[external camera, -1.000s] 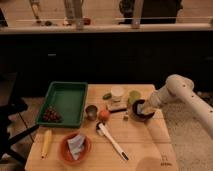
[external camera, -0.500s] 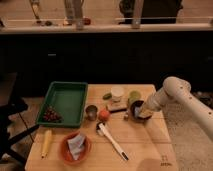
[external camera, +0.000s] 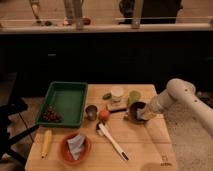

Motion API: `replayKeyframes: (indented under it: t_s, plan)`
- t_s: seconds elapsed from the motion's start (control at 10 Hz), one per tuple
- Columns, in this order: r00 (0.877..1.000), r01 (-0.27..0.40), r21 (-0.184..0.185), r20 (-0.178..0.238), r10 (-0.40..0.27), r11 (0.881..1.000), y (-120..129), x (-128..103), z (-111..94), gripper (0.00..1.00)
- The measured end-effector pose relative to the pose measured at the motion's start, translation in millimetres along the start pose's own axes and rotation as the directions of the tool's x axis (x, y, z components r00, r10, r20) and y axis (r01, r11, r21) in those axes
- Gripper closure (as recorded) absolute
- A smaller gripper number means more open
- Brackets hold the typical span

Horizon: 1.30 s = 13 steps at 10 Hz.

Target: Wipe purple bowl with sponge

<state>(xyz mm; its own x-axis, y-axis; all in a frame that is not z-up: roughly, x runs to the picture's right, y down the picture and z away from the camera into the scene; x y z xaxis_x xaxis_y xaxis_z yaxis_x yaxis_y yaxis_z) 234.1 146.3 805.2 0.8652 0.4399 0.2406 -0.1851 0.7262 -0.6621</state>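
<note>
The purple bowl (external camera: pixel 135 111) sits on the wooden table (external camera: pixel 145 145) right of centre. My gripper (external camera: pixel 142 114) comes in from the right on a white arm and reaches down into the bowl's right side. A pale patch under the gripper inside the bowl may be the sponge (external camera: pixel 140 115), but it is too unclear to tell apart from the gripper.
A green tray (external camera: pixel 70 100) with grapes (external camera: pixel 50 116) is at the left. A banana (external camera: pixel 46 142), an orange bowl (external camera: pixel 75 148) holding a cloth, a metal cup (external camera: pixel 91 111), an orange fruit (external camera: pixel 103 115), a white-handled utensil (external camera: pixel 112 141), a white cup (external camera: pixel 117 93) and a green cup (external camera: pixel 134 96) surround the bowl.
The gripper has shifted slightly sideways at the purple bowl; the arm's elbow has moved a little. Other objects have not moved.
</note>
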Motion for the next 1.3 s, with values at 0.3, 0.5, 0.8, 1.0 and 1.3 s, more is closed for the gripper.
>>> replayKeyframes:
  t_s: [0.3,0.5,0.8,1.0,1.3]
  plan:
    - [1.000,-0.012,0.023,-0.009,0.012,1.000,-7.3,6.4,-8.4,0.98]
    - [1.000,-0.010,0.034,-0.016,0.011,0.999,-21.9,9.2,-11.7,0.98]
    - [1.000,0.015,0.004,-0.015,-0.015,1.000,-30.3,-2.6,2.6,0.98]
    - [1.000,0.022,-0.015,-0.012,-0.022,1.000,-27.5,-6.9,9.9,0.98]
    - [1.000,0.013,-0.020,-0.009,-0.013,1.000,-9.5,-8.7,11.5,0.98]
